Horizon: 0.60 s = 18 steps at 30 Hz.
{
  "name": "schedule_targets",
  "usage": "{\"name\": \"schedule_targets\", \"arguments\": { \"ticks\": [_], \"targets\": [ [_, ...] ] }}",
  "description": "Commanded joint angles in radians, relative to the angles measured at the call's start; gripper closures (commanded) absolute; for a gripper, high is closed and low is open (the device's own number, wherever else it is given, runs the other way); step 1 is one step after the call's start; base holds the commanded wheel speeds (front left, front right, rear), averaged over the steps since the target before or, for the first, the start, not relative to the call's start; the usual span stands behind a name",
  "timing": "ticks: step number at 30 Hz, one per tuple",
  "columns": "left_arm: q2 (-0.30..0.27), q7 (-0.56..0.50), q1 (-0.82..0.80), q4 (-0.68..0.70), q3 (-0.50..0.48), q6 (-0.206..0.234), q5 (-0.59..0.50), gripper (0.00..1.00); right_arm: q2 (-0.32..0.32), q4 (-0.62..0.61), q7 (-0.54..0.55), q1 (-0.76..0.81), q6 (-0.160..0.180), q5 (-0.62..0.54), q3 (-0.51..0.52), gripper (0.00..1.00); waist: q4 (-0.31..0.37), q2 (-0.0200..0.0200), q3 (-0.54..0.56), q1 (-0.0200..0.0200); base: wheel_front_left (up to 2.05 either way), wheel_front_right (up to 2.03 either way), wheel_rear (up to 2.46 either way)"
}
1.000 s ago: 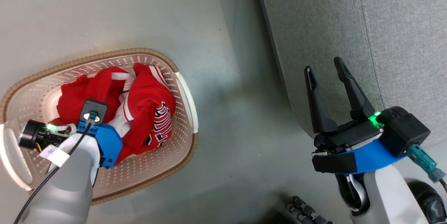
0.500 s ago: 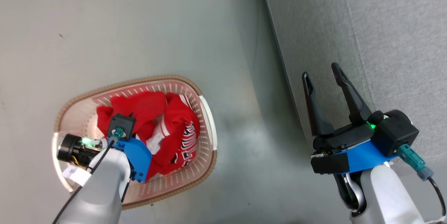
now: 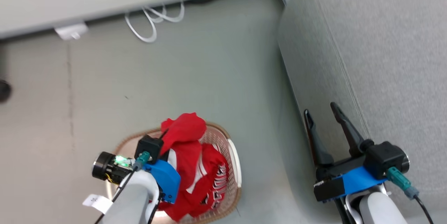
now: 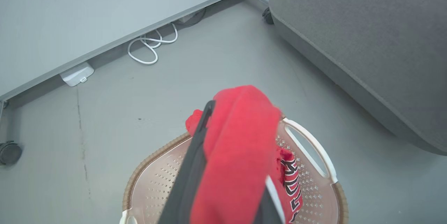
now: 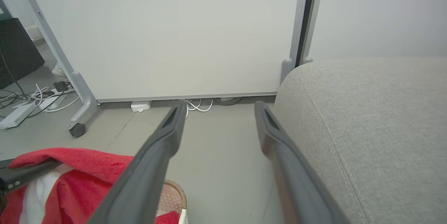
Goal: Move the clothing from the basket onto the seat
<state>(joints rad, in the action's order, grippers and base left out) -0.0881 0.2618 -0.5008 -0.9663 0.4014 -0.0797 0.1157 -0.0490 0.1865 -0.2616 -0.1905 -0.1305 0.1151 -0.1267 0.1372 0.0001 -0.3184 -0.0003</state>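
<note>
The left gripper clamps a fold of the red clothing, held up above the basket on the grey floor; the lettered garment lies inside it. The right gripper, fingers spread and holding nothing, hangs at the edge of the seat.

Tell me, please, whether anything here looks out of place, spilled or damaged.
Nothing looks spilled or damaged. The soft red fabric garment held in the left fingers above the cream perforated plastic basket belongs to the task. Only a white cable lies looped on the floor by the wall.
</note>
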Motion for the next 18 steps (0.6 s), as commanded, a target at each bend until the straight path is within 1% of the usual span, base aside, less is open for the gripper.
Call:
{"name": "schedule_targets", "arguments": {
  "ticks": [1, 11, 15, 18],
  "targets": [
    [0.004, 0.004, 0.02, 0.015, 0.008, -0.004, 0.004, 1.0, -0.003, 0.006, -0.004, 0.02, -0.001, 0.006, -0.002, 0.0, -0.062, -0.0001, 0.094, 0.0003, 0.0, 0.0, 0.0],
    [0.026, 0.005, 0.039, 0.117, 0.066, -0.036, 0.024, 1.0, -0.003, 0.026, 0.016, 0.088, -0.001, 0.025, -0.018, 0.0, -0.112, -0.0001, 0.218, 0.0003, 0.0, 0.0, 0.0],
    [0.033, 0.005, 0.018, 0.151, 0.105, -0.044, 0.045, 1.0, -0.003, 0.029, 0.022, 0.111, -0.001, 0.028, -0.024, 0.0, -0.12, -0.0001, 0.252, 0.0003, 0.0, 0.0, 0.0],
    [0.037, 0.005, -0.015, 0.174, 0.153, -0.051, 0.086, 1.0, -0.003, 0.03, 0.03, 0.129, -0.001, 0.035, -0.034, 0.0, -0.121, -0.0001, 0.281, 0.0003, 0.0, 0.0, 0.0]
  ]
}}
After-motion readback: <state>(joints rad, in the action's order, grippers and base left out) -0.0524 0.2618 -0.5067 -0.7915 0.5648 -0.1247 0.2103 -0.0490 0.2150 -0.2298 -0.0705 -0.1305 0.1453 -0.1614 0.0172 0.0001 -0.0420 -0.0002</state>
